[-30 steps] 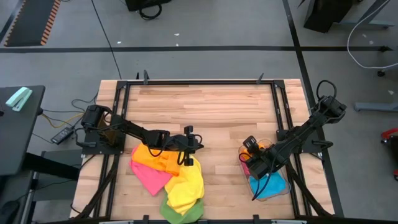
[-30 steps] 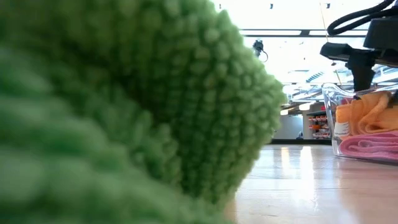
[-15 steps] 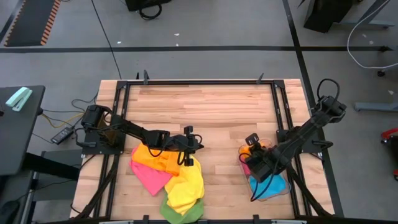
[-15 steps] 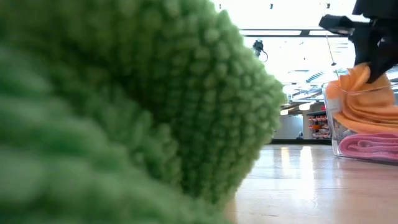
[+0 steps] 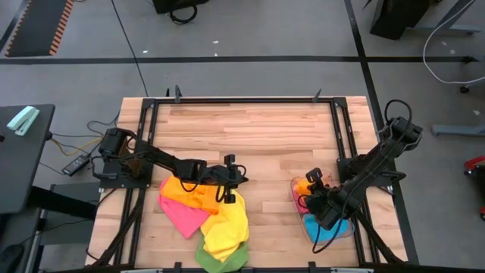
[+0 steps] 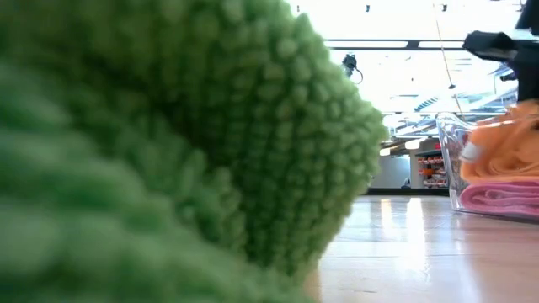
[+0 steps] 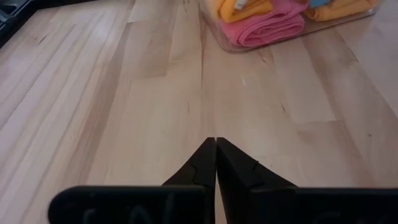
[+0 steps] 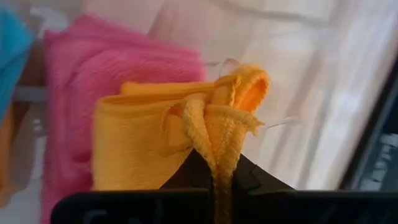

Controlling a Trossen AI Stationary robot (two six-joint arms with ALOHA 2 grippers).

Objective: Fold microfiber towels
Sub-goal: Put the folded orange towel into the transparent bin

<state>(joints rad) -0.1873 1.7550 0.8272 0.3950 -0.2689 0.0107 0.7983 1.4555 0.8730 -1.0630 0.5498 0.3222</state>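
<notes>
The right gripper (image 5: 317, 199) has closed on the folded orange towel (image 8: 180, 143) in the clear bin (image 5: 297, 194), having stood partly open a second ago. The right arm has risen slightly and is still over the bin. In the low view, the orange towel sits lifted above the pink towel (image 6: 501, 199), higher than a second ago.

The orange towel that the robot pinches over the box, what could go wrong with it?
The right gripper is shut on only a bunched edge of the folded orange towel, so it might unfold or slip as it is moved about the clear bin. It might also drag the pink towel beside it out of place.
</notes>
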